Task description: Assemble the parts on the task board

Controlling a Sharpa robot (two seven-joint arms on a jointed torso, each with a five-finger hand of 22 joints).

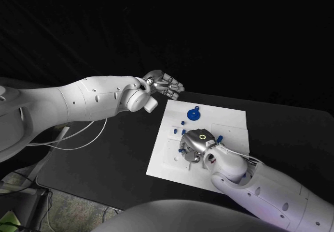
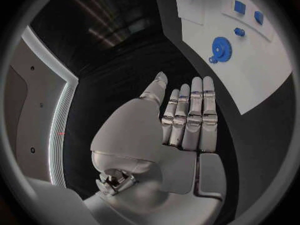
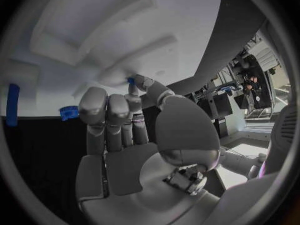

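The white task board (image 1: 226,118) lies in the middle of the black table. A blue gear (image 1: 193,114) sits near its far edge, with small blue parts (image 1: 183,124) beside it. My right hand (image 1: 198,141) is over the board's middle. In the right wrist view its thumb and a finger (image 3: 145,83) pinch a small blue part (image 3: 131,79) above the board (image 3: 94,30). My left hand (image 1: 164,85) hovers off the board's far left corner, fingers (image 2: 190,115) straight and holding nothing. The left wrist view also shows the gear (image 2: 220,47) on the board (image 2: 269,70).
More blue parts lie on the board by my right hand (image 1: 219,139), (image 1: 179,151). In the right wrist view a blue bar (image 3: 12,104) and a small toothed blue part (image 3: 69,112) lie at the board's edge. A white cable (image 1: 76,140) trails under my left arm.
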